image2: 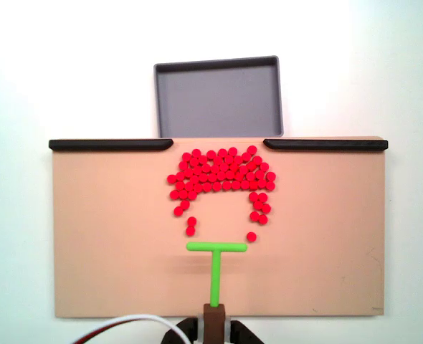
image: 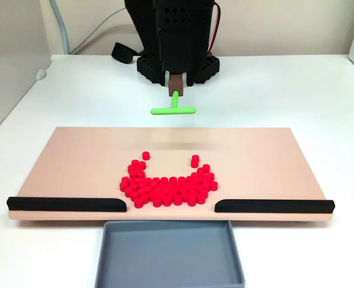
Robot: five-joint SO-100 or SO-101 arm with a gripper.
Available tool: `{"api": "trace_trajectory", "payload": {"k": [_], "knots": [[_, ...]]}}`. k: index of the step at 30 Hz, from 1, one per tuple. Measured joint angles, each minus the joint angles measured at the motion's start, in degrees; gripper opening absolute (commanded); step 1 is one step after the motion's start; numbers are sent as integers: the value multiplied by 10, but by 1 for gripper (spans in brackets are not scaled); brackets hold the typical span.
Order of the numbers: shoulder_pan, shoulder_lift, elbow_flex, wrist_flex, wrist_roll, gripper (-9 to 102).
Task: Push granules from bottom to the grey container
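Note:
The granules [image: 168, 189] [image2: 222, 172] are a loose arch-shaped cluster of red pellets on the beige board [image: 75, 162] [image2: 104, 229], near the gap between two black strips. A few stragglers trail off the cluster toward the arm. The grey container [image: 165, 258] [image2: 219, 97] sits just past that gap, with nothing in it. My gripper [image: 175, 81] [image2: 214, 326] is shut on the brown handle of a green T-shaped stick [image: 173, 110] [image2: 216, 247]. The crossbar hangs above the board, on the arm's side of the granules, apart from the main cluster.
Black strips [image: 66, 204] [image: 273, 206] line the board's edge on both sides of the gap. The arm's black base [image: 177, 63] stands behind the board. Red and white cables [image2: 125, 326] run beside the arm. White table surrounds the board.

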Motion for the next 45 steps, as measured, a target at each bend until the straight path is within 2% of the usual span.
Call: {"api": "trace_trajectory", "payload": {"k": [45], "knots": [[3,32,18,7,-13,0]]}}
